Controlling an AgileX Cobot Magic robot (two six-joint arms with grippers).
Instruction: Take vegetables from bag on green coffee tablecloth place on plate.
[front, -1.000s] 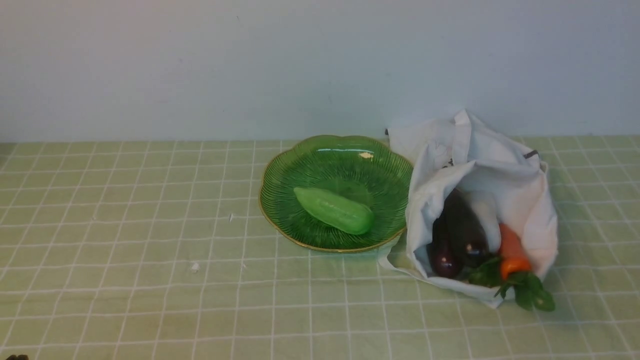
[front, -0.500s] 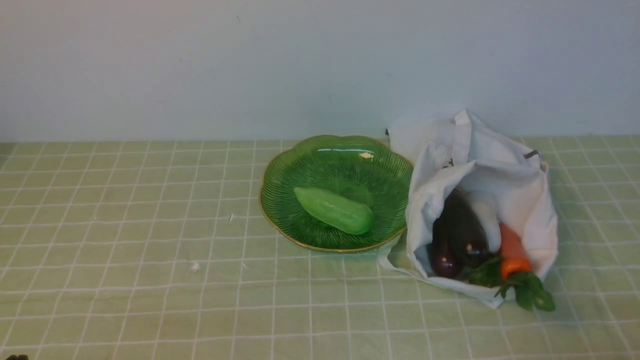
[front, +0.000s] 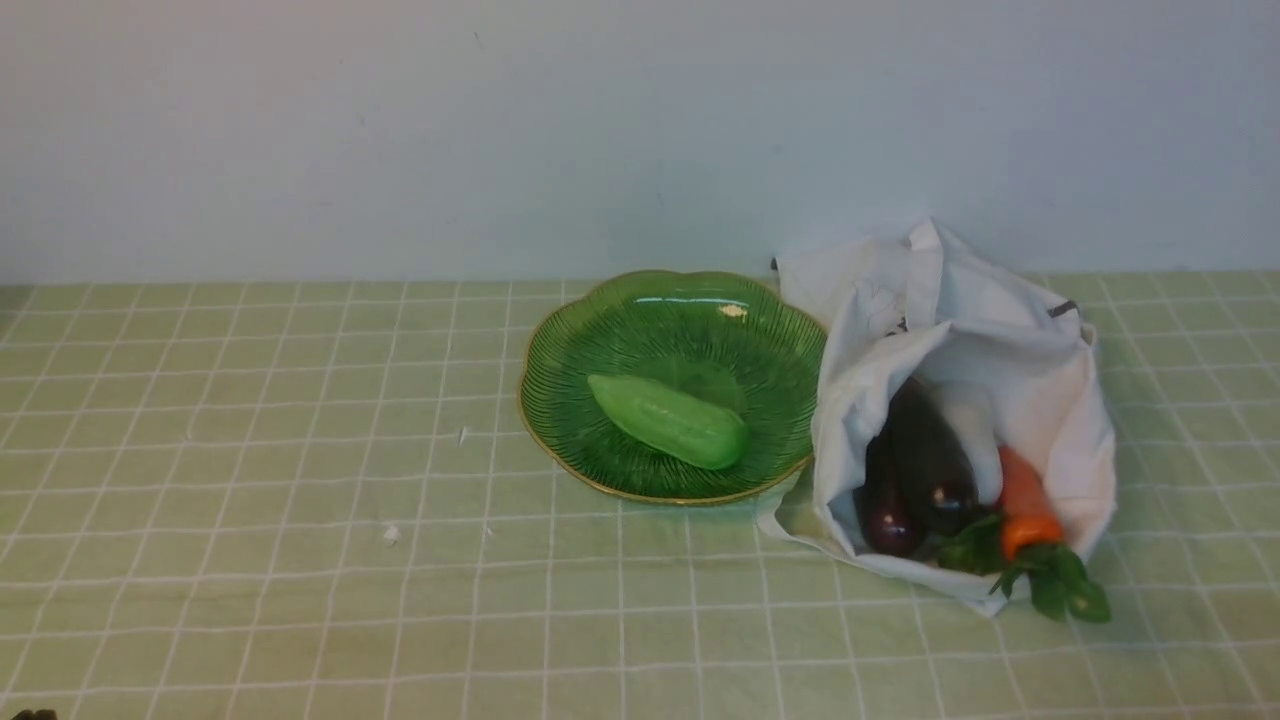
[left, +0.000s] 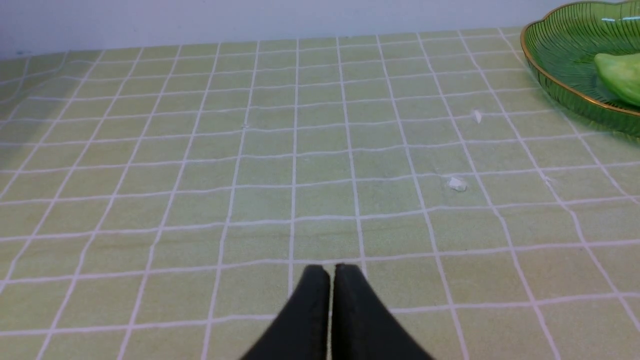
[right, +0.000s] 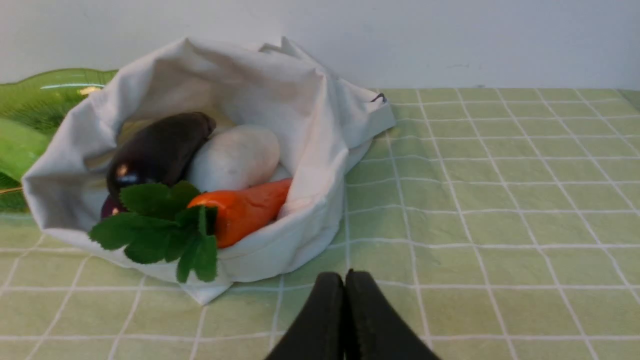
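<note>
The green coffee tablecloth (front: 250, 480) covers my bench from edge to edge, and on it the bag (front: 1010, 350) lies on its side toward my right, its mouth open toward me. Touching or just beside the bag's left flank sits the plate (front: 640, 330), with the cucumber (front: 668, 421) already lying across it at a slant.

In the bag's mouth, two eggplants (front: 930, 460) lie side by side on the plate side, long axes running from the mouth back into the bag. A white piece (right: 235, 157) sits behind and between them and the carrot (right: 245, 207). The carrot lies on the far side from the plate, leaves (right: 160, 225) spilling over the bag's lip, its tapered end pointing back into the bag.

My right fingers (right: 344, 280) are pressed together and empty, low over the cloth, near the bag's mouth; the carrot lies ahead of them and off toward the plate side. My left fingers (left: 330, 272) are likewise closed on nothing, over bare cloth, with the plate's rim well apart from them.

By my reckoning the right arm is plainly the nearer to the bag, and the carrot is the piece closest to it. Its axis runs roughly along my line of approach, so I would expect to open and close across its width.
</note>
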